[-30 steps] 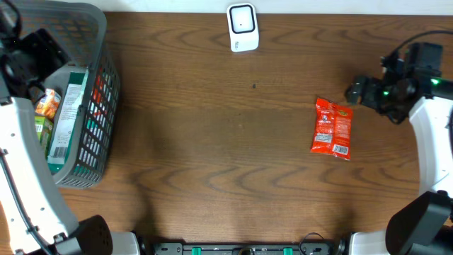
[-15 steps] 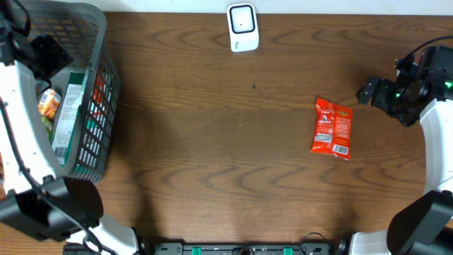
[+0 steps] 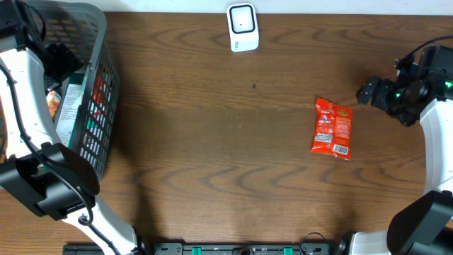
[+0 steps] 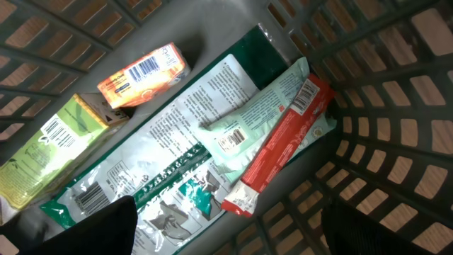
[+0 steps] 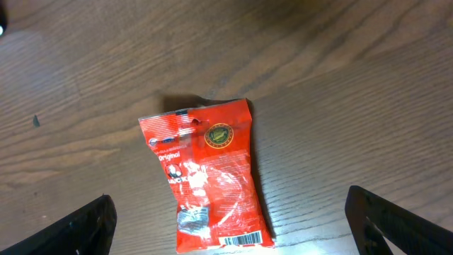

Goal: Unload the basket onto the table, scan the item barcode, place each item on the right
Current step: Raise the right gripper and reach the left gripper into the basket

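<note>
Item: the red snack packet [image 3: 331, 128] lay flat on the table's right side, well apart from the scanner [image 3: 243, 27] at the far edge, and nothing held it.
Right gripper [image 3: 371, 92]: jaws spread wide and empty, hovering near the packet's upper end. It was probably placed there for a descent onto the packet.
Left gripper [image 4: 233, 234]: jaws also wide and gripping nothing, looking down into the basket [image 3: 99, 85] at the left edge, as if choosing among the goods there.
Packet's lie: printed face up, with a barcode strip on the end nearer the robot, so it would need lifting and turning toward the scanner.
Right wrist view only: the packet's print and barcode close up – overhead they were a small white patch.
Left wrist view best: the basket's contents, namely an orange box [image 4: 144, 74], a green box [image 4: 42, 152], a large green-and-white pouch [image 4: 163, 163] and a red-and-white packet [image 4: 279, 142].
Overhead only: the scanner, and how far the packet lay from it.
</note>
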### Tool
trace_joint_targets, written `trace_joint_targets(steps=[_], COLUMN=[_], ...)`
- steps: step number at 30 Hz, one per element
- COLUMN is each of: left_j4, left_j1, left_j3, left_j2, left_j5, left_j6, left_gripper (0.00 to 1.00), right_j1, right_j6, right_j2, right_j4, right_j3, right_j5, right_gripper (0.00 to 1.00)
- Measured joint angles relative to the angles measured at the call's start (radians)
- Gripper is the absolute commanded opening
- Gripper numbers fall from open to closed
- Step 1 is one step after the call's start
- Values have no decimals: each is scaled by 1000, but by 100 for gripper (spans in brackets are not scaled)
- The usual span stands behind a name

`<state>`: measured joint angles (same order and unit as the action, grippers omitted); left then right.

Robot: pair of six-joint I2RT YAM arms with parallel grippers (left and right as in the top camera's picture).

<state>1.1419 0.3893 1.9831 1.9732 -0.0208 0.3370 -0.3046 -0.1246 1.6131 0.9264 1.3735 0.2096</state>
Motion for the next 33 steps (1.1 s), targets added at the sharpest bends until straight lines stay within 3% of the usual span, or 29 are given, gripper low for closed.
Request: trace_joint_targets(steps=[13, 27, 33], left_j4=[-13, 15, 17], left_j1=[0, 9, 8], left_j3=[0, -22, -38], left_j2=[0, 0, 28], left_j5=[204, 229, 233], left_j6=[-154, -289, -385], left_gripper=[88, 87, 77], right_j1=[0, 0, 0], right_j6=[0, 0, 0], right_j2=[0, 0, 0], right_j4=[0, 0, 0], right_j3=[0, 0, 0], right_j5=[0, 0, 0], right_gripper=[99, 99, 99])
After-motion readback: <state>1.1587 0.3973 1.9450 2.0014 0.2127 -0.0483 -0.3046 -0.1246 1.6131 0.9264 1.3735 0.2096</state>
